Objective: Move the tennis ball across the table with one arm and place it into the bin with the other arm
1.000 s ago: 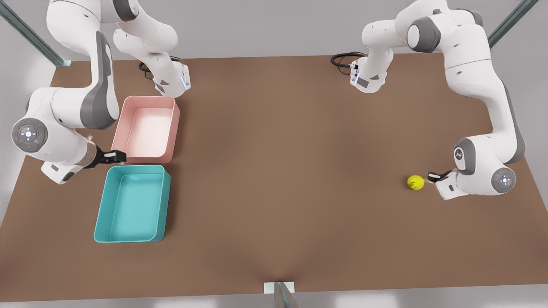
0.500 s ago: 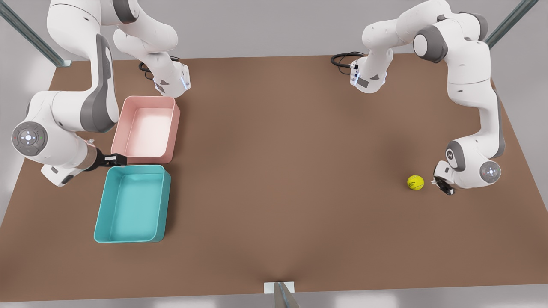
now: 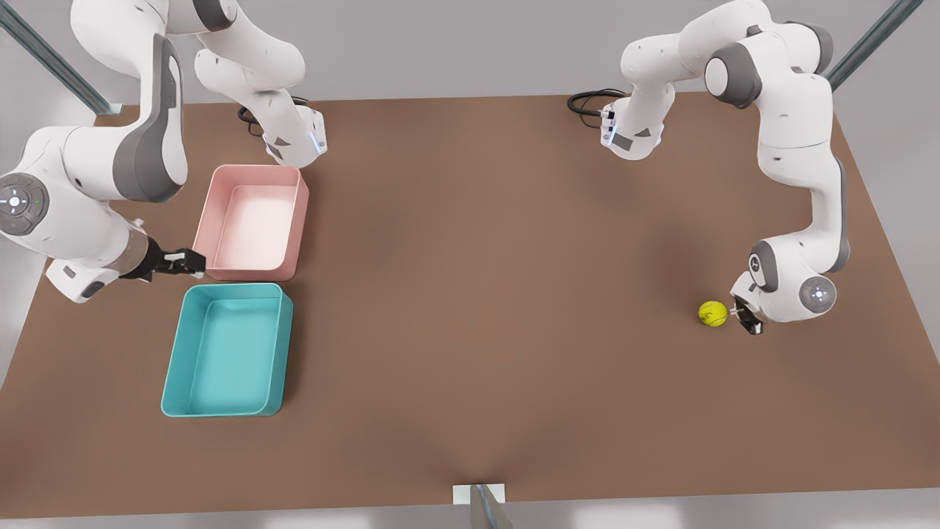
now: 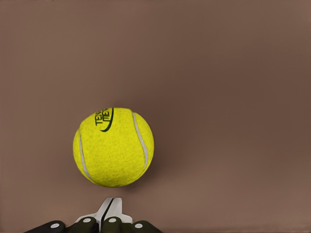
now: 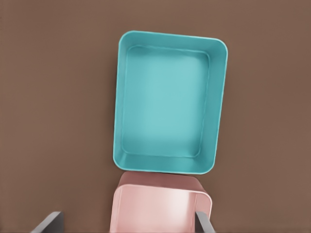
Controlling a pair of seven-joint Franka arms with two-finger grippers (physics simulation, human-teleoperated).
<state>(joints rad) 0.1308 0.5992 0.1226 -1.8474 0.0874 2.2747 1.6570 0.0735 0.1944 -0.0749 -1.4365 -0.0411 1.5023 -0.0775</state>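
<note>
The yellow-green tennis ball [image 3: 712,314] [image 4: 113,147] rests on the brown table [image 3: 470,294] near the front view's right edge. My left gripper [image 3: 745,317] [image 4: 111,213] sits low just to the ball's right in the front view, fingers shut together, a small gap from the ball. The teal bin [image 3: 283,345] [image 5: 214,107] lies at the front view's left, with nothing in it. My right gripper [image 3: 187,261] [image 5: 126,223] hovers open beside the bin's far corner, holding nothing.
A pale pink tub [image 3: 299,228] [image 5: 160,188] stands right behind the teal bin, almost touching it. Both arm bases and black cables [image 3: 587,103] are at the table's far edge. A wide bare stretch of table separates the ball from the bins.
The left arm's wrist has turned and its gripper has come in close beside the ball. The right arm has drawn back toward the front view's left. The ball has not moved.
</note>
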